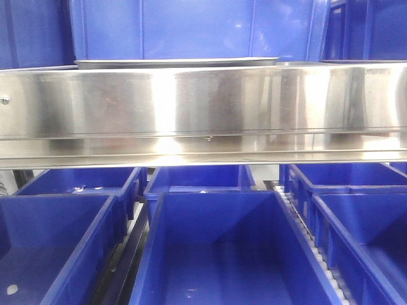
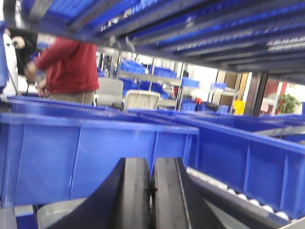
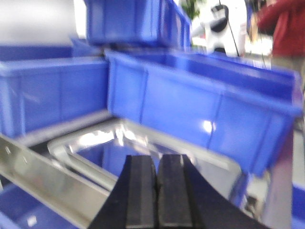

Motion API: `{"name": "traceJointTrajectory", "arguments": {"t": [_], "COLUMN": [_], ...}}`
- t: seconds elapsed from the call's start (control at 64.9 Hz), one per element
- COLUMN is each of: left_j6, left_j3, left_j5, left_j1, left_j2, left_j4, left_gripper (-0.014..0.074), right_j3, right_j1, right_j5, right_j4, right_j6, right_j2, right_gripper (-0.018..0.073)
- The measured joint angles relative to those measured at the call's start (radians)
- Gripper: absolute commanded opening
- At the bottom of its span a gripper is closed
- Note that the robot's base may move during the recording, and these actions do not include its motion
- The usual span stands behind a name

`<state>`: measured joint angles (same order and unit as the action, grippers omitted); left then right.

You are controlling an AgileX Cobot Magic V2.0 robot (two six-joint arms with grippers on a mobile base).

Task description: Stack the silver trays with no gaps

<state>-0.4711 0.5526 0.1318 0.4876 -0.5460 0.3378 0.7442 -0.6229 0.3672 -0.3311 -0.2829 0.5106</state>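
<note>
- The silver tray (image 3: pixel 143 143) sits on the upper shelf behind the steel shelf rail (image 1: pixel 203 108), beside a blue bin (image 3: pixel 200 100); only its thin rim shows in the front view.
- Only 1 tray is clearly visible; whether it is already a stack cannot be told.
- Left gripper (image 2: pixel 151 191): fingers pressed together, holding nothing, up by the tray and the upper blue bins.
- Right gripper (image 3: pixel 157 191): fingers together, empty, above the tray's near rim.
- Handling judgement: stiff, light, slippery polished steel; grasp the flat rolled rim, since the sloping sides offer no purchase.
- Clearance: the rail fronts the tray and bins crowd 2 sides, so lifting room appears tight.
</note>
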Motion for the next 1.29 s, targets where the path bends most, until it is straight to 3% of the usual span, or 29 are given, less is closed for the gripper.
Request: {"name": "traceJointTrajectory", "arguments": {"t": [0.231,0.801,1.048,1.171,1.294], "left_j6": [0.000,0.000,0.000,0.000,0.000], "left_j3": [0.000,0.000,0.000,0.000,0.000], "left_j5": [0.000,0.000,0.000,0.000,0.000], "left_j1": [0.000,0.000,0.000,0.000,0.000], "left_j2": [0.019,0.019,0.019,0.019,0.019], "left_j4": [0.000,0.000,0.000,0.000,0.000], "left_gripper": [0.0002,0.0002,0.0002,0.0002,0.0002], "right_j3": [0.000,-0.020,-0.237,-0.370,-0.504], "right_j1": [0.000,0.018,0.250,0.394,0.507], "right_j5": [-0.087,-0.091,-0.133,-0.190,-0.243], "right_j4": [0.000,0.006,0.198,0.331,0.372], "right_j6": [0.000,0.018,0.161,0.310,0.358], "right_j2": [0.000,-0.023,-0.155,-0.239,-0.328], "right_gripper": [-0.0080,-0.0080,-0.0080,-0.0080,-0.0080]}}
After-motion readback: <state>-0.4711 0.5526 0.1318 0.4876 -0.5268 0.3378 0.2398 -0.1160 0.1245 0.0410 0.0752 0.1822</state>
